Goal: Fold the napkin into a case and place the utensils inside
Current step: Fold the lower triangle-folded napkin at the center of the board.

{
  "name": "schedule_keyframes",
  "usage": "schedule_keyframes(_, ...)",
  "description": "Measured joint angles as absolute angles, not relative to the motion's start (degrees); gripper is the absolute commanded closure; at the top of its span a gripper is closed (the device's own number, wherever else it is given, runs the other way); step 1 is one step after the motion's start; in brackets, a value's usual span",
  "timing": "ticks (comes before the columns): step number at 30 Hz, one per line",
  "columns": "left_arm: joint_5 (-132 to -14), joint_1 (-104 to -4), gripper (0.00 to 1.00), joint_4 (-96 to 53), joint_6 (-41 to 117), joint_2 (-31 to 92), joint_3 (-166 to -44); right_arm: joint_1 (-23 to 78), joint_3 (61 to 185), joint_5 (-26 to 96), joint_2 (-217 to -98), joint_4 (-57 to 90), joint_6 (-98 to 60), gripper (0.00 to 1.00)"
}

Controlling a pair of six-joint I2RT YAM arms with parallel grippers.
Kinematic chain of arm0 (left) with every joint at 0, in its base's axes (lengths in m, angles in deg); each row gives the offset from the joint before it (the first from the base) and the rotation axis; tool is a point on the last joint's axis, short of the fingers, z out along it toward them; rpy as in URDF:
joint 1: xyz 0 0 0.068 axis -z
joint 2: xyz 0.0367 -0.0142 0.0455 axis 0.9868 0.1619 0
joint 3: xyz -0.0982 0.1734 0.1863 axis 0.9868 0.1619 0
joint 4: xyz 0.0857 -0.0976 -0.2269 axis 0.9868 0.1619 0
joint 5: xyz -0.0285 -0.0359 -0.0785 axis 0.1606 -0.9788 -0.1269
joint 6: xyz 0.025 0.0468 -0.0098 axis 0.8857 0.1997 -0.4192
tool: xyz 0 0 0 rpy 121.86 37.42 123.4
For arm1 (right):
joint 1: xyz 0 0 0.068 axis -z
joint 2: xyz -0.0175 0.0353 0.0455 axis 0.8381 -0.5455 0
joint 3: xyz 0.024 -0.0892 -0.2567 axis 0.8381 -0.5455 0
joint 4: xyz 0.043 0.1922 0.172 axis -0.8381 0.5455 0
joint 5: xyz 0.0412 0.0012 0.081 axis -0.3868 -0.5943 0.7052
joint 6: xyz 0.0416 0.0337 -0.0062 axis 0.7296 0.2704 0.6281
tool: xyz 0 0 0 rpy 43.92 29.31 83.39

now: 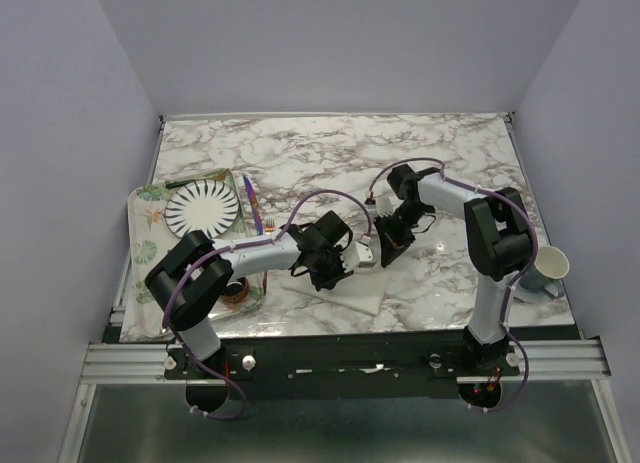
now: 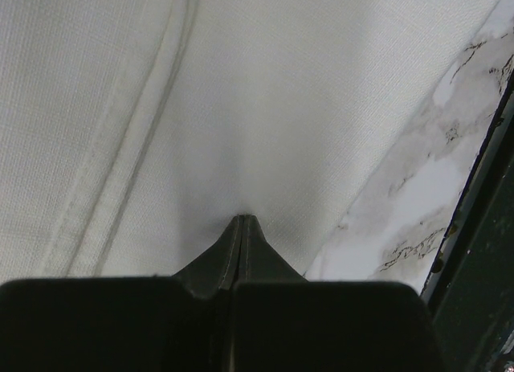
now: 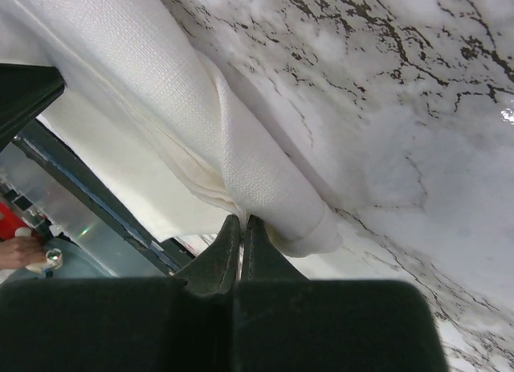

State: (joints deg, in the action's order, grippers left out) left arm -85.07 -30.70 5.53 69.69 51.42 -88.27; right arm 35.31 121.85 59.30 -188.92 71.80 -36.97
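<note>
Pinching napkin (image 2: 321,107), left fingers (image 2: 229,251), right fingers (image 3: 221,255), fold running crosswise between them

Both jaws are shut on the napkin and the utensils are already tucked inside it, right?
One part is wrong: the utensils are not inside the napkin. They lie beside the striped plate at the left, as the top external view shows. The rest holds.

Left arm (image 1: 255,250), right arm (image 1: 455,195) bend inward, wrists tipped down; left gripper (image 2: 243,221), right gripper (image 3: 241,221) both clamped tight, fingertips pressed together.
</note>
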Motion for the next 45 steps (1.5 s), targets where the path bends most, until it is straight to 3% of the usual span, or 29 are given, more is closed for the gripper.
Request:
schedule_keyframes(7,-85.16,-30.75,1.00,6.12,69.65,51.79,-88.81,35.31,120.85,59.61,-189.12,71.02,-36.49,0.99)
schedule_keyframes(14,-87.94,-33.66,0.65,6.64,67.72,51.49,-89.10,35.31,120.02,59.61,-189.51,70.75,-36.49,0.99)
schedule_keyframes(17,-91.54,-39.23,0.56,6.75,63.55,49.63,-89.12,35.31,120.04,59.56,-189.88,70.75,-36.51,0.99)
schedule_keyframes(22,-98.39,-50.59,0.54,2.86,52.14,41.94,-89.90,35.31,121.66,58.93,-190.98,72.06,-36.90,0.99)
schedule_keyframes(28,-103.65,-55.49,0.57,-3.98,41.65,39.71,-91.59,35.16,124.63,57.03,-192.20,72.85,-38.56,0.99)
schedule_keyframes(45,-106.65,-55.38,0.65,-10.61,30.78,58.09,-92.20,35.14,127.82,55.15,-193.77,74.29,-40.66,0.99)
